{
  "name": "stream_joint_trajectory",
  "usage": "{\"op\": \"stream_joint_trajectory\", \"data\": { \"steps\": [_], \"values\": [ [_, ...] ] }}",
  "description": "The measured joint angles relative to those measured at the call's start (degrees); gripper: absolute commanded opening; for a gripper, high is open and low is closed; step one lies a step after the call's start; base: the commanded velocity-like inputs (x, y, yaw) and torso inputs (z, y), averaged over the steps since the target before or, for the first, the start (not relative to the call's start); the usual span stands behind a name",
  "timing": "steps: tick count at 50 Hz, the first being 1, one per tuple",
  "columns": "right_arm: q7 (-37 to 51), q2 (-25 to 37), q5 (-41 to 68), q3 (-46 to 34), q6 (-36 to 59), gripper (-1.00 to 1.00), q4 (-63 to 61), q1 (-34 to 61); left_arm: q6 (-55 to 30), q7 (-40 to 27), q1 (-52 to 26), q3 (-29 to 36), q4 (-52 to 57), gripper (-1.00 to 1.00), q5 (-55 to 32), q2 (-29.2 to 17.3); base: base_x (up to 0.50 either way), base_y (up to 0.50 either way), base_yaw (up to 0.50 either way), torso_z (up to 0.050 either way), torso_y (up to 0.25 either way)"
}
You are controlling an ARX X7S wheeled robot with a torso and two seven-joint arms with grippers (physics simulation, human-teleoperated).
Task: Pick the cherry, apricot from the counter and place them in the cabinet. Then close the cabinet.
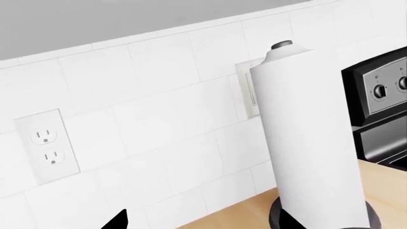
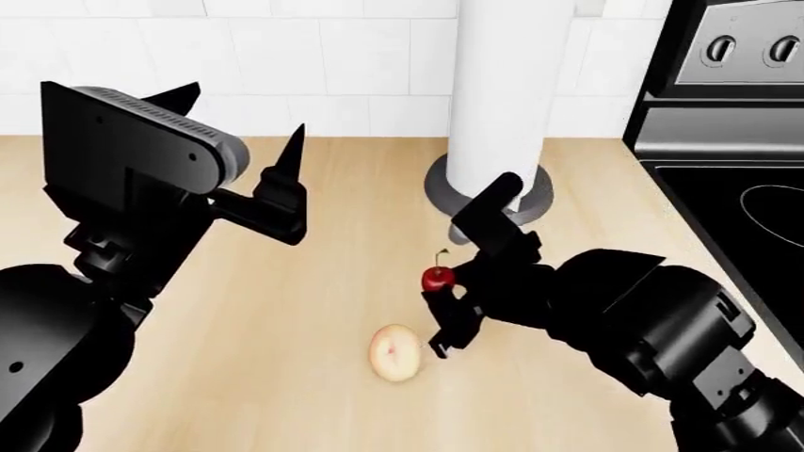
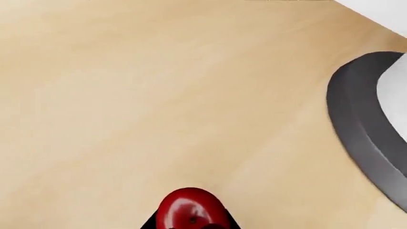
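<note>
1. Fingers of the right gripper (image 2: 442, 301) are pinched on the cherry (image 2: 438, 278), which sits between the tips with its stem pointing up; in the right wrist view the red fruit (image 3: 189, 208) fills the gap between the dark tips
2. Whether the cherry is lifted clear of the bench (image 2: 314, 282) or only just above it cannot be told from these views
3. Relative to the paper towel holder (image 2: 503, 94), the cherry is in front of its grey base and close by; the apricot (image 2: 397, 352) lies further forward still, just beside the right fingers and resting on the bench
4. Fingers of the left gripper (image 2: 245, 165) stand wide apart and hold nothing, hovering well to the side of the paper towel holder, facing the tiled wall with its outlet (image 1: 47, 145)
5. Step in hand, as I judge it: the cherry is grasped, the apricot not yet taken
6. No cabinet shows in any view, so the next move likely calls for raising the cherry, clearing the holder, and turning toward the cabinet
</note>
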Motion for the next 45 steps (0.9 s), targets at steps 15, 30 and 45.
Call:
{"op": "stream_joint_trajectory", "data": {
  "steps": [15,30,45],
  "values": [
    [4.0,3.3,1.9,5.6,4.1,-1.00,-7.6,1.0,-0.5,-0.2,-0.1,-0.2,1.1,1.00,-1.2,-0.1,0.00,0.00,0.00,0.000,0.000],
    [8.2,6.3,6.8,13.3,8.2,-1.00,-18.5,0.9,0.9,4.8,0.1,1.1,4.4,1.00,-4.7,-3.4,0.00,0.00,0.00,0.000,0.000],
    [11.9,9.5,12.1,24.2,10.4,-1.00,-25.6,-1.1,-3.3,12.6,-3.1,-0.7,6.2,1.00,-16.1,-5.8,0.00,0.00,0.00,0.000,-0.001]
  ]
}}
